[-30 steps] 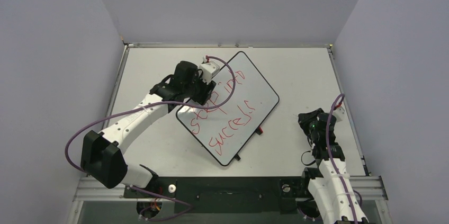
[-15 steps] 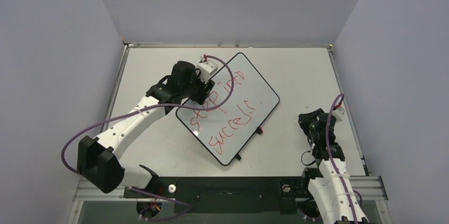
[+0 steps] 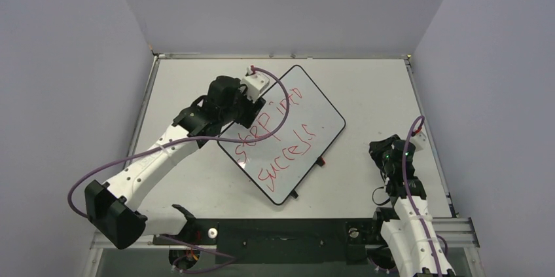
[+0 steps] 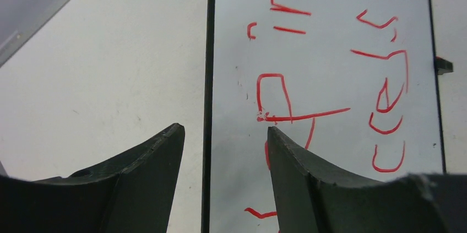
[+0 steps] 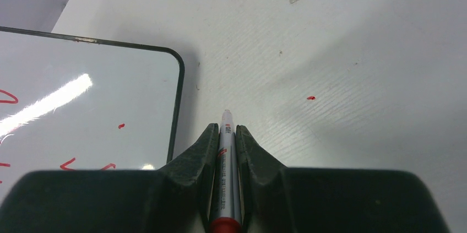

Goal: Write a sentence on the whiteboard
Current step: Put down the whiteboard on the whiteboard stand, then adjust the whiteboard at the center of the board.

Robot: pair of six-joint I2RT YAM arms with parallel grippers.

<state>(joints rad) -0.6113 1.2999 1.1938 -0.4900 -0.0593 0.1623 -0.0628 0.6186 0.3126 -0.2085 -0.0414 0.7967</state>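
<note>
The whiteboard [image 3: 313, 108] lies flat and turned at an angle in the middle of the table. The sentence [image 3: 281, 143] runs across it in two lines of uneven red lettering. My left gripper [image 4: 223, 134] hangs open above the board's left frame edge, one finger over the table and one over the whiteboard [image 4: 330, 79], nothing between them. Red strokes of the sentence [image 4: 286, 101] show just ahead of it. My right gripper [image 5: 226, 128] is shut on a grey marker [image 5: 224, 178] with a red end, low over the table right of a corner of the whiteboard [image 5: 110, 112].
The pale grey table [image 3: 379, 87] is walled on three sides. Two small feet, one red and one black, stick out from the board's near-right edge. A red ink spot [image 5: 311, 98] marks the table ahead of the right gripper [image 3: 386, 149].
The left arm has swung its elbow and base link leftward, the gripper shifting slightly up-left over the board's edge, its jaws spreading a little. Board and right arm have stayed still.
</note>
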